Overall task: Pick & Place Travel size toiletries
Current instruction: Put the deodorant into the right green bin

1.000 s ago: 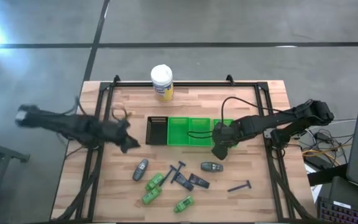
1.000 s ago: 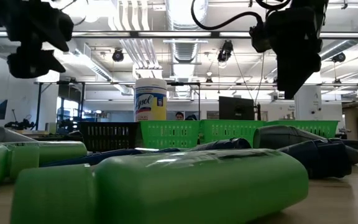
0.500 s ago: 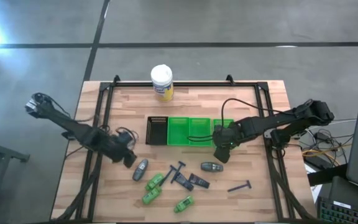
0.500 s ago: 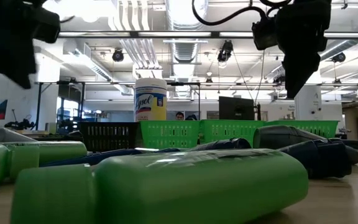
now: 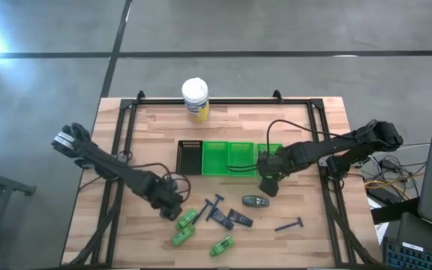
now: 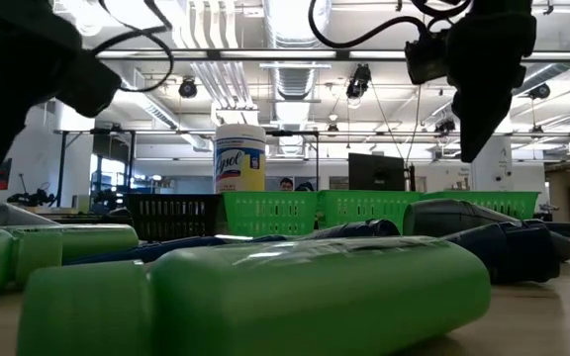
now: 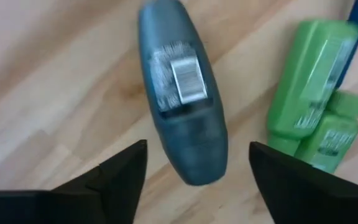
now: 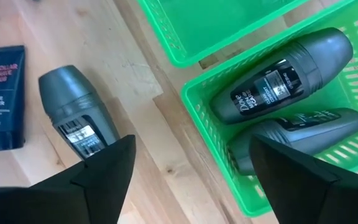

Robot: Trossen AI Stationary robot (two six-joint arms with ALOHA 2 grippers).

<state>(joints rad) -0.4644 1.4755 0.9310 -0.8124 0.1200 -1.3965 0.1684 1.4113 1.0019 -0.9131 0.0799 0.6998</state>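
I had the left claw (image 5: 172, 204) low over the table (image 5: 148, 232) at lower centre-left of the high view, fingers spread wide either side of a grey roll-on deodorant (image 7: 182, 93) lying flat, gripping nothing. The right claw (image 5: 267, 183) hung open and empty beside the green bin (image 8: 253, 180), which held two roll-ons; green bottles (image 5: 186, 220) and razors (image 5: 289, 224) lay scattered at lower centre.

Non-task items sitting on and around the wooden table (image 5: 306, 232)

A yellow jar (image 5: 195, 100) with a white lid is standing near the far edge. A black bin (image 5: 189, 157) and green bins (image 5: 229, 159) are lying in a row mid-table, close together. Black cables (image 5: 291, 127) are trailing over the surface.
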